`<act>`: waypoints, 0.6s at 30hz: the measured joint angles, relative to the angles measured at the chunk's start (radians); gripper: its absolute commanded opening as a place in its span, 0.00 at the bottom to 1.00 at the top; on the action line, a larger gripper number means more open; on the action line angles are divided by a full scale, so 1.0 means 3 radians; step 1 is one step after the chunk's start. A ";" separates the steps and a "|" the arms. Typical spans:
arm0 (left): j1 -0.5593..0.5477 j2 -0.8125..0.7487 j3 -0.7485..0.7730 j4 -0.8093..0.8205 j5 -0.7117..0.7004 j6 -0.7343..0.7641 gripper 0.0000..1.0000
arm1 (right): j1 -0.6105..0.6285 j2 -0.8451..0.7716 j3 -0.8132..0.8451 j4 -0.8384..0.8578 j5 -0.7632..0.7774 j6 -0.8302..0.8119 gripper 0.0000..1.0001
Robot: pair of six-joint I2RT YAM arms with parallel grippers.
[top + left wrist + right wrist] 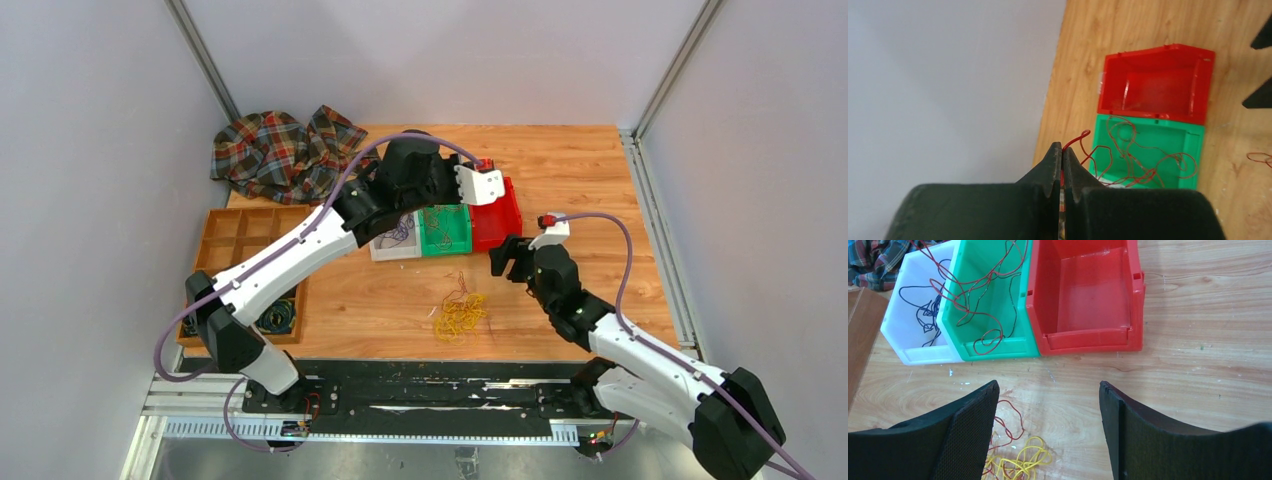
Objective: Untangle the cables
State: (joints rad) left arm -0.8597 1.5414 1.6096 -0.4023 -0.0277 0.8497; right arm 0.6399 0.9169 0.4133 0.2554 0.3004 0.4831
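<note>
- Part of the sorting is done: purple cables point(927, 315) lie in the white bin point(923, 358), and red-brown cables point(968, 305) lie in the green bin point(998, 346) beside it.
- The red bin point(1088, 340) holds nothing that I can see.
- The left gripper point(1062, 150) hangs above the green bin. Its fingers are pressed together on one red-brown strand point(1075, 138), which runs down toward that bin.
- A small heap point(460, 315) is left on the table point(1198, 365), near the bins. It is mostly yellow, with a few red-brown loops mixed in.
- The right gripper point(1048, 387) is over the table between heap and bins, with its fingers spread wide and holding nothing.
- I judge that more than half is done. The yellow cables probably belong in the red bin.
</note>
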 measured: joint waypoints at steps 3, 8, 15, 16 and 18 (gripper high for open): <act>0.0000 0.0048 -0.0005 -0.0106 0.0057 -0.0055 0.01 | -0.0042 -0.0019 -0.0010 -0.0010 0.0005 0.0001 0.73; 0.0043 0.0146 -0.0065 -0.0182 0.0113 -0.0107 0.01 | -0.0071 -0.0046 -0.0055 -0.0046 0.0032 0.0003 0.73; 0.0320 0.0487 -0.0005 -0.0161 0.0356 -0.0315 0.00 | -0.0100 -0.0107 -0.0061 -0.0109 0.0066 0.0038 0.73; 0.0354 0.0556 0.0014 -0.0161 0.0381 -0.0340 0.00 | -0.0108 -0.0126 -0.0061 -0.0125 0.0079 0.0048 0.72; 0.0404 0.0687 0.0034 -0.0154 0.0431 -0.0378 0.00 | -0.0116 -0.0159 -0.0064 -0.0148 0.0102 0.0056 0.73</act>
State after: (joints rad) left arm -0.7383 1.7473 1.6199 -0.4484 0.1017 0.7364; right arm 0.6052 0.8692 0.3943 0.2111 0.3309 0.4999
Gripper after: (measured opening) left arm 0.015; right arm 0.727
